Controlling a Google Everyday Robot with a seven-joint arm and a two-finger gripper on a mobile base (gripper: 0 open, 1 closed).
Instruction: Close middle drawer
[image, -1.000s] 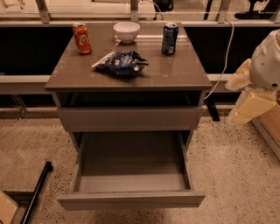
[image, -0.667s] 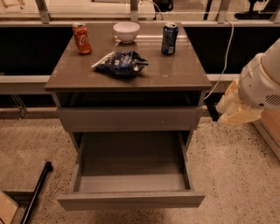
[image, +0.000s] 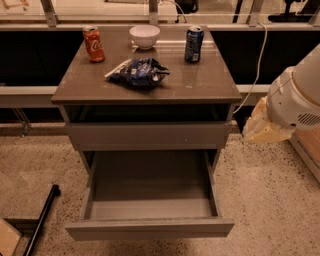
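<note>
The middle drawer (image: 150, 200) is pulled far out of the grey cabinet (image: 145, 87). Its boxy grey inside is bare and its flat front panel (image: 150, 229) is nearest the camera. Above it, a closed-looking grey drawer front (image: 150, 135) sits under a dark slot below the cabinet top. My gripper (image: 261, 127) is the cream-coloured end of the white arm (image: 297, 97). It hangs to the right of the cabinet, level with the upper drawer front and apart from the open drawer.
On the cabinet top stand a red soda can (image: 93, 43), a white bowl (image: 144, 36), a blue can (image: 193, 44) and a blue chip bag (image: 139, 71). A black bar (image: 42, 220) lies on the speckled floor at lower left. A white cable (image: 252, 75) hangs behind.
The arm and gripper have moved left and a little down, closer to the cabinet's right side. The drawer has not moved.
</note>
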